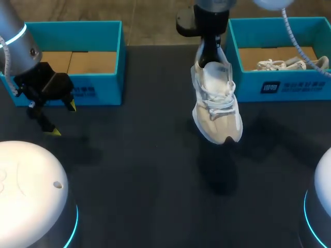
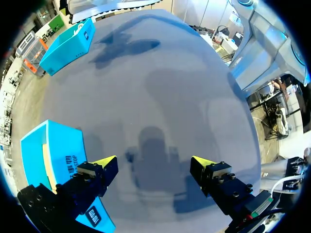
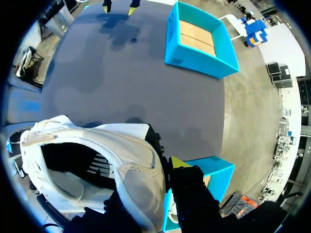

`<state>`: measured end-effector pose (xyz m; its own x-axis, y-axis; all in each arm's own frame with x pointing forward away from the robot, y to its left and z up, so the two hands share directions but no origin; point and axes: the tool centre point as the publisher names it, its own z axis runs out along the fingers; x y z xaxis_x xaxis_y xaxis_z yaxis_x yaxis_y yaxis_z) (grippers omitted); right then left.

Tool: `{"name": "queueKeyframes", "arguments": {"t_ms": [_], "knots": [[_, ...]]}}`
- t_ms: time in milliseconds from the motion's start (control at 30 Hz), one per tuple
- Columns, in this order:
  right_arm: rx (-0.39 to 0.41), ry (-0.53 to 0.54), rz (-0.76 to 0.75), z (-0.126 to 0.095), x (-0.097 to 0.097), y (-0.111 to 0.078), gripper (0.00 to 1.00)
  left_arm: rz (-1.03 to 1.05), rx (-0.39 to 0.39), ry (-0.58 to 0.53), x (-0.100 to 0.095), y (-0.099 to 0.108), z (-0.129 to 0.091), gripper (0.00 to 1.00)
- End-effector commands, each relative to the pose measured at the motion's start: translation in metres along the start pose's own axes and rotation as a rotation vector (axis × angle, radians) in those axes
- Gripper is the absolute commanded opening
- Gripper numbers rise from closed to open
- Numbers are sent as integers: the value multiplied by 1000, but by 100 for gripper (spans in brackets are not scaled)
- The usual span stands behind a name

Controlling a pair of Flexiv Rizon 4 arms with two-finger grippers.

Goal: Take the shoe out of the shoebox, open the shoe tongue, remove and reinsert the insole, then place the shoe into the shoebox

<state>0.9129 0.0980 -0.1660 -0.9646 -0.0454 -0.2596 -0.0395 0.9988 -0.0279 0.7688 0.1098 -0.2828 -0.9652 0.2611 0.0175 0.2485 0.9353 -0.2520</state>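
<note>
Shoe point(image 1: 216, 103), white and laced, hangs off the table point(image 1: 145, 170) from the right gripper point(image 3: 160, 167), heel uppermost and toe tipped down toward the near side, laces facing up. In the right wrist view one yellow-tipped finger point(image 3: 181, 164) presses the outside of the heel wall. The other finger is hidden behind the collar, so the fingers stand narrow, clamped on the heel. The shoe's dark opening gapes just beside the gripper.

The shoe is just outside the near left corner of the right shoebox point(image 1: 248, 82), between the two boxes and much closer to this one. Its shadow falls on the dark table below. A broad stretch of table runs from the boxes toward the near side, where the two white arm bases point(image 1: 31, 191) sit at the corners.

The left gripper point(image 1: 62, 119) hovers over the table just in front of the left shoebox point(image 1: 106, 88), well apart from the shoe. Its fingers are spread wide with nothing between them, and in the left wrist view one of them is close beside the box wall.

The left shoebox shows only its brown cardboard floor. The right shoebox holds a second shoe point(image 1: 287, 64), also white, lying on its side, with a white cable point(image 1: 296, 41) crossing above it.
</note>
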Motion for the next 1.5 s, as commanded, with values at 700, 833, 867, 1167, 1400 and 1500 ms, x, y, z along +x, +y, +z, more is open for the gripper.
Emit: {"name": "queueKeyframes", "arguments": {"t_ms": [700, 833, 867, 1167, 1400, 1500], "knots": [[39, -37, -96, -16, -98, -83, 0, 1, -2, -1, 1, 0, 0, 100], [33, -43, -101, -15, -104, -87, 0, 1, -2, -1, 1, 0, 0, 100], [33, -43, -101, -15, -104, -87, 0, 1, -2, -1, 1, 0, 0, 100], [33, -43, -101, -15, -104, -87, 0, 1, -2, -1, 1, 0, 0, 100], [33, -43, -101, -15, -104, -87, 0, 1, -2, -1, 1, 0, 0, 100], [32, -59, -85, -16, -118, -99, 0, 1, -2, -1, 1, 0, 0, 100]]}}
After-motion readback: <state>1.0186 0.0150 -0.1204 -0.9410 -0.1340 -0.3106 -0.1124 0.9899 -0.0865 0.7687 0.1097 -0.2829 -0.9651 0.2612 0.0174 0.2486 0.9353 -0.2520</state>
